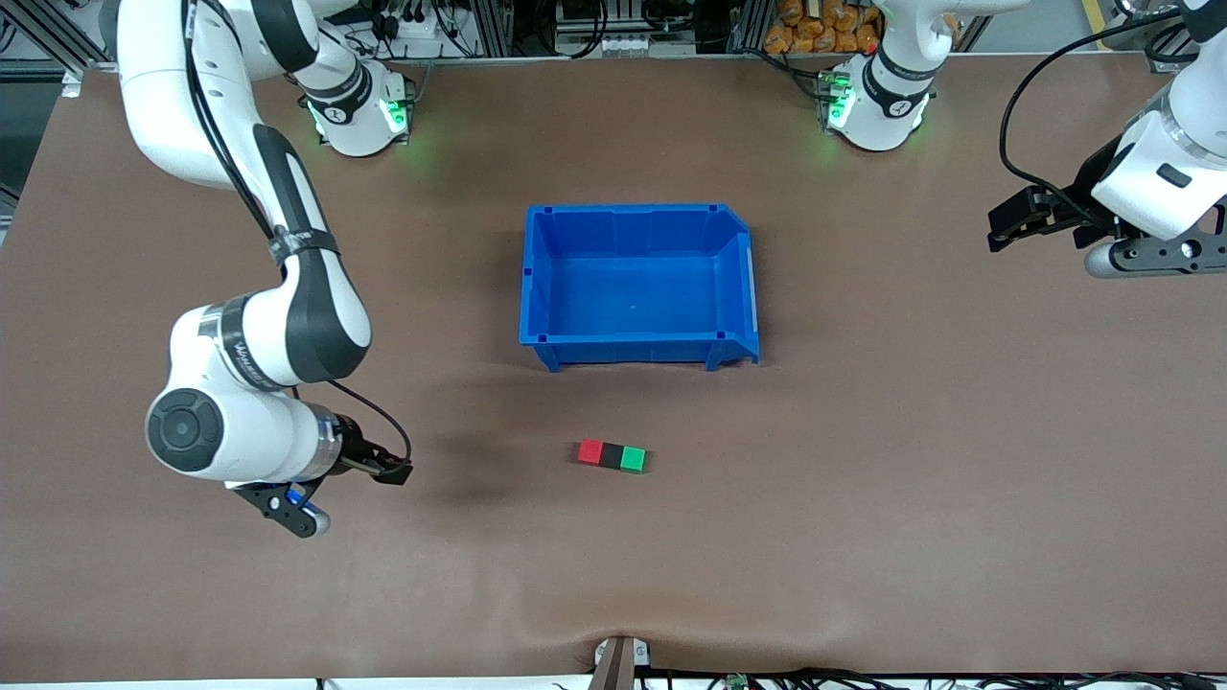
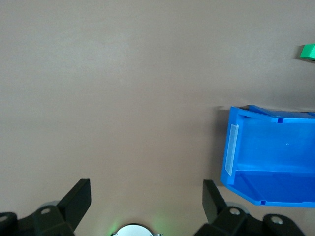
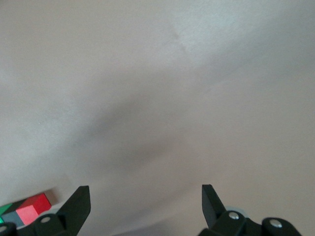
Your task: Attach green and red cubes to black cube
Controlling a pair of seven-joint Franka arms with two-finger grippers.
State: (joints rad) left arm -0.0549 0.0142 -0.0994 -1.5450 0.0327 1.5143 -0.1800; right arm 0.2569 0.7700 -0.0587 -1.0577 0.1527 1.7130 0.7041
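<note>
The red cube (image 1: 590, 452), black cube (image 1: 611, 455) and green cube (image 1: 633, 459) lie touching in one row on the brown table, the black one in the middle, nearer to the front camera than the blue bin. My right gripper (image 1: 393, 470) hovers low toward the right arm's end of the table, apart from the row, open and empty (image 3: 146, 194); its wrist view catches the red cube (image 3: 34, 206) at the edge. My left gripper (image 1: 1007, 228) waits over the left arm's end of the table, open and empty (image 2: 146, 189), with the green cube (image 2: 308, 51) at the edge of its view.
A blue bin (image 1: 637, 350) stands mid-table with nothing in it, also in the left wrist view (image 2: 266, 182). Both robot bases sit along the table edge farthest from the front camera. A small bracket (image 1: 620, 661) sticks up at the nearest edge.
</note>
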